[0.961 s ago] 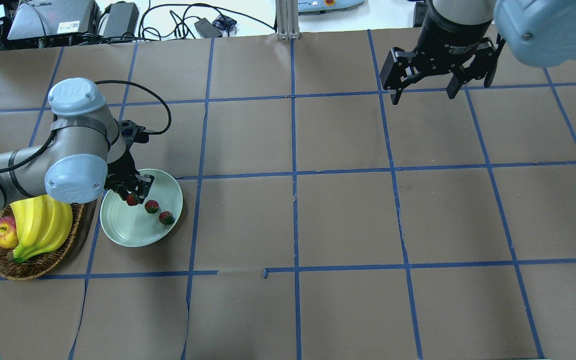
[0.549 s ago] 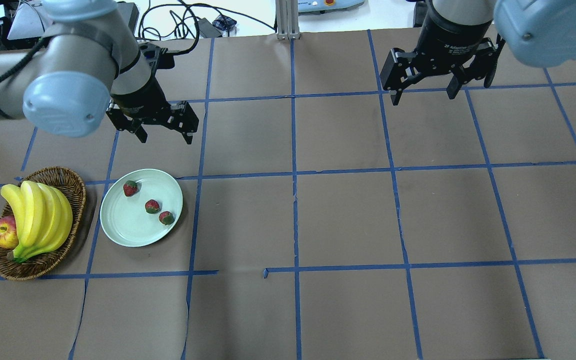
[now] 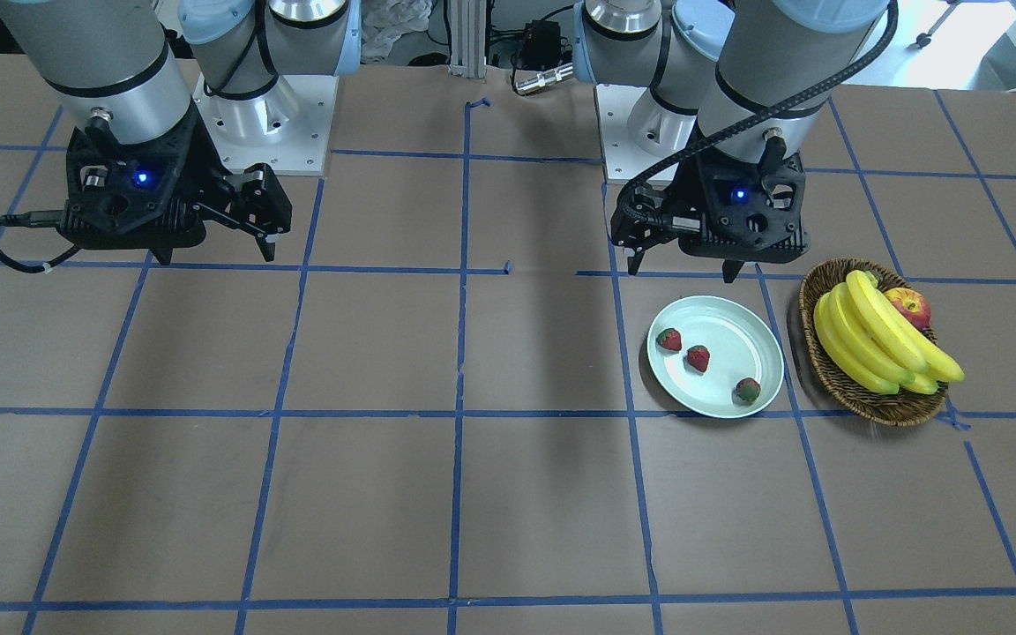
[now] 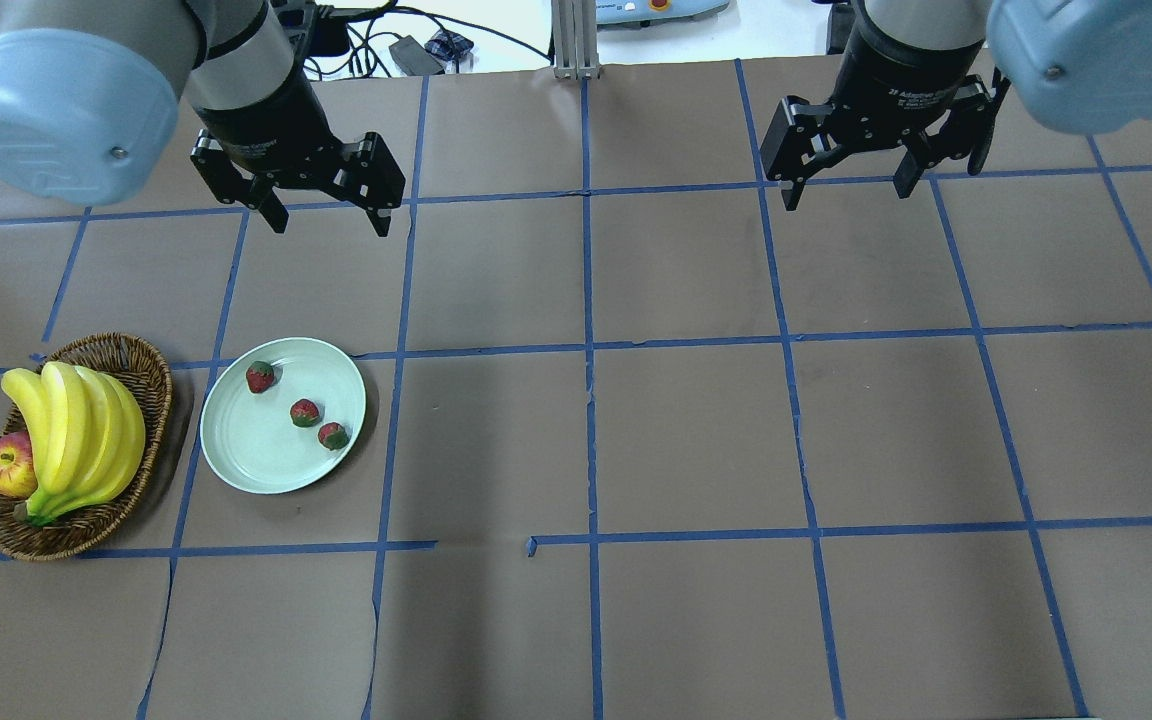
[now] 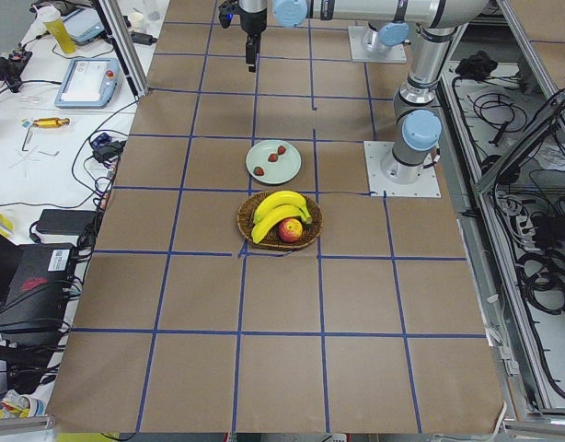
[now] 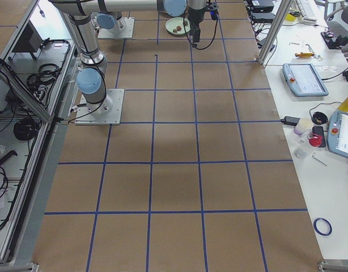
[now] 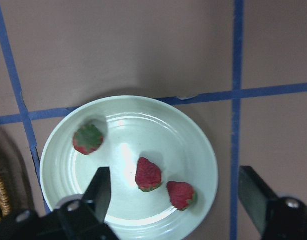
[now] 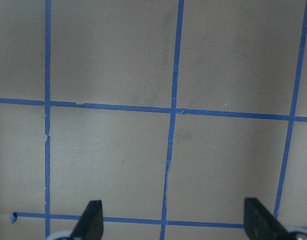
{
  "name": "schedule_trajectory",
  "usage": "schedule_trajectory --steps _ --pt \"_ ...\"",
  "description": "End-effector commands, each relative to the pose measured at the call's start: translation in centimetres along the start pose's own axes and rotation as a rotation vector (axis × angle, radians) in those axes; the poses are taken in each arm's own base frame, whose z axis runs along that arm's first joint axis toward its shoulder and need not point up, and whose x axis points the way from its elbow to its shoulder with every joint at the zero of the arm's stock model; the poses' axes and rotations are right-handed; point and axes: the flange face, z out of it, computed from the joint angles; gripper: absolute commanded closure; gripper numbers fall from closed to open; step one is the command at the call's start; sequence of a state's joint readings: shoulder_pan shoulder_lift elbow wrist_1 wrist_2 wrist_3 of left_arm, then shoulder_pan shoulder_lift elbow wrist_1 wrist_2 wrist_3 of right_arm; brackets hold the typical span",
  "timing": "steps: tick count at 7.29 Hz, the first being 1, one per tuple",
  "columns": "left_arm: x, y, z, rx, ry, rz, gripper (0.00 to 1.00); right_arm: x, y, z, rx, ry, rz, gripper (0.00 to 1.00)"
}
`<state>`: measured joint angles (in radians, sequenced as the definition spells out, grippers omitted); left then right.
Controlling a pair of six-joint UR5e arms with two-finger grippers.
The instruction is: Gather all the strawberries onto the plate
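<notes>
Three strawberries (image 4: 260, 377) (image 4: 305, 412) (image 4: 333, 436) lie on the pale green plate (image 4: 246, 450) at the table's left. They also show in the left wrist view (image 7: 87, 138) (image 7: 148, 174) (image 7: 181, 194) and in the front view (image 3: 669, 339) (image 3: 698, 358) (image 3: 746, 390). My left gripper (image 4: 328, 217) is open and empty, raised high and beyond the plate. My right gripper (image 4: 844, 185) is open and empty, high over the far right of the table.
A brown wicker basket (image 4: 126, 510) with a bunch of bananas (image 4: 76, 440) and an apple (image 4: 8, 467) stands just left of the plate. Blue tape lines cross the brown table cover (image 4: 696, 430). Cables and boxes lie beyond the far edge.
My left gripper has let go of the third strawberry on the plate, opened, and risen up and away from the plate toward the far side. The right arm has not moved.
</notes>
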<state>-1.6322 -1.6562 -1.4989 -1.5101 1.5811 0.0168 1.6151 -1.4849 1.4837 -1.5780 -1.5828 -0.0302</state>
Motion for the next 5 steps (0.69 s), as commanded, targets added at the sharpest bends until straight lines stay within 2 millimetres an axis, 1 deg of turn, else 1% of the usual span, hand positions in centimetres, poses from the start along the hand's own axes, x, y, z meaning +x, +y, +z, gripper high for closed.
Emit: schedule_trajectory --steps 1,5 --pt "0.23 0.81 -0.81 0.010 0.000 0.000 0.00 0.09 -0.13 -0.13 0.011 0.002 0.001 0.00" --pt "0.49 0.43 0.03 -0.001 0.000 0.002 0.00 0.10 0.13 -0.26 0.005 0.003 0.001 0.00"
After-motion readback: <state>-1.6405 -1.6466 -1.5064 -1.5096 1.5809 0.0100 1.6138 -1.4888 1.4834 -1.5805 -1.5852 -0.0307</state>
